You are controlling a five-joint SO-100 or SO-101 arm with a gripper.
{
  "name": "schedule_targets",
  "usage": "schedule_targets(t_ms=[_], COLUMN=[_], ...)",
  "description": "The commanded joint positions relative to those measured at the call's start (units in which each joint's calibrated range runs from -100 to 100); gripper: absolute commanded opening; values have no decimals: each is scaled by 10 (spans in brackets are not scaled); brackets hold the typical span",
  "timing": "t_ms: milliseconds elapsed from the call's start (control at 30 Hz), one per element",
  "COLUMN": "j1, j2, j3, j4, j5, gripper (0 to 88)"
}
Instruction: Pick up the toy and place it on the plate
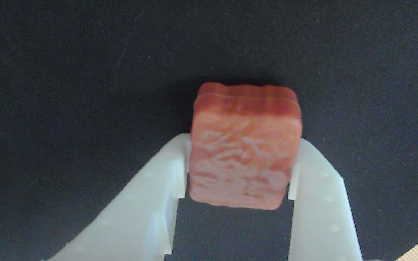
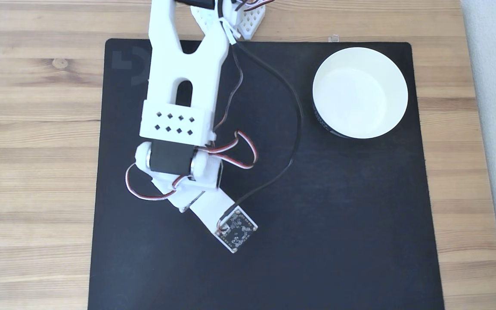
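One wooden table (image 2: 37,129), pale planks with visible grain and a dark knot, carries one large black mat (image 2: 338,215), matte, rectangular with rounded corners and a faint grey logo near its upper left in the fixed view. In the wrist view the same mat (image 1: 67,90) looks like fine dark cloth with a thin pale thread or scratch on it, and a sliver of wood shows at the lower right corner.

One white plastic arm (image 2: 179,86) reaches down from the top of the fixed view, its flat link pierced by an oval slot and by eight small diamond-shaped holes in two rows. Red-and-white wires loop around its black motor, and one black cable (image 2: 293,129) curves to a small square circuit board (image 2: 236,228) at the wrist.

One plate (image 2: 360,92), round, white, smooth and deep like a bowl, sits on the mat's upper right, well apart from the arm; a dark band shows along its lower left outer side.

In the wrist view the gripper (image 1: 238,170), two translucent white fingers with small dimples, is closed narrow against the two sides of the single toy (image 1: 243,156). The toy is a reddish-brown squarish block with rounded corners, a rough pale-mottled face and a ridged upper edge, held between the fingers down at the mat
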Motion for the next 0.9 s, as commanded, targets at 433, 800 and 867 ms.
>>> schedule_targets(t_ms=[433, 800, 867], j1=[-96, -242, -286], j2=[-245, -476, -538], j3=[-142, 147, 259], j4=[47, -65, -142], j5=[3, -2, -18], gripper=[23, 24, 24])
